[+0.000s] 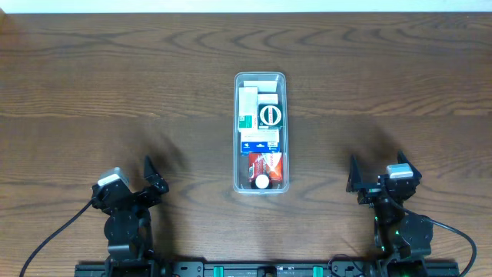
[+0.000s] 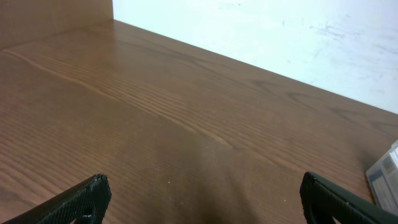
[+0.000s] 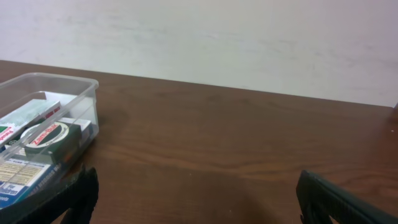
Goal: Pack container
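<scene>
Container (image 1: 260, 74) sits centre of the overhead view, packed with small boxes (image 1: 261, 115); left gripper (image 2: 205, 186) at lower left and right gripper (image 3: 198, 180) at lower right gape wide, holding nothing, so packing looks done and no further pick seems needed.

Left end effector (image 2: 205, 190) jaws spread wide; right end effector (image 3: 198, 186) same; arms seemingly folded.
</scene>
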`<action>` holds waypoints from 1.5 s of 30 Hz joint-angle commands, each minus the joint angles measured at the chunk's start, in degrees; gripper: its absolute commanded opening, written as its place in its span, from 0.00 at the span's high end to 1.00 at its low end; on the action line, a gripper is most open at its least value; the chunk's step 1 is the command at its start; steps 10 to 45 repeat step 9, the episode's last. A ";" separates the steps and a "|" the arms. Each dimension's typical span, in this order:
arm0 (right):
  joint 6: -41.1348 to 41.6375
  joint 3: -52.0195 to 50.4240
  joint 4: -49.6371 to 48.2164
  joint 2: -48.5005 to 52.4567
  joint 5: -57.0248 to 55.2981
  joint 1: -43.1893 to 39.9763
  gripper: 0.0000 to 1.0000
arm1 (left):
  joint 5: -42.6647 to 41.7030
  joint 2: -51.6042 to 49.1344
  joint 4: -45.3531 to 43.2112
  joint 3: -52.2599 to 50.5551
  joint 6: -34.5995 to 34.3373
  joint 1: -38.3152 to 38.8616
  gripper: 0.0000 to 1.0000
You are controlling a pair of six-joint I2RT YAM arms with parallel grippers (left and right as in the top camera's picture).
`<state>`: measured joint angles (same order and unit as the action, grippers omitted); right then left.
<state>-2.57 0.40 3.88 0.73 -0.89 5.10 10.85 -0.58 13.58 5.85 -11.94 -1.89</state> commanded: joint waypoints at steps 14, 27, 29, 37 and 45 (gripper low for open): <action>-0.28 -0.09 0.24 -0.09 -0.37 -0.48 0.01 | 0.09 0.37 0.39 -1.44 0.31 -0.31 0.02; -0.28 -0.09 0.24 -0.09 -0.37 -0.48 0.01 | 0.09 0.37 0.39 -1.44 0.31 -0.31 0.02; -0.28 -0.09 0.24 -0.09 -0.37 -0.48 0.01 | 0.09 0.37 0.39 -1.44 0.31 -0.31 0.02; -0.28 -0.09 0.24 -0.09 -0.37 -0.48 0.01 | 0.09 0.37 0.39 -1.44 0.31 -0.31 0.02; -0.28 -0.09 0.24 -0.09 -0.37 -0.48 0.01 | 0.09 0.37 0.39 -1.44 0.31 -0.31 0.02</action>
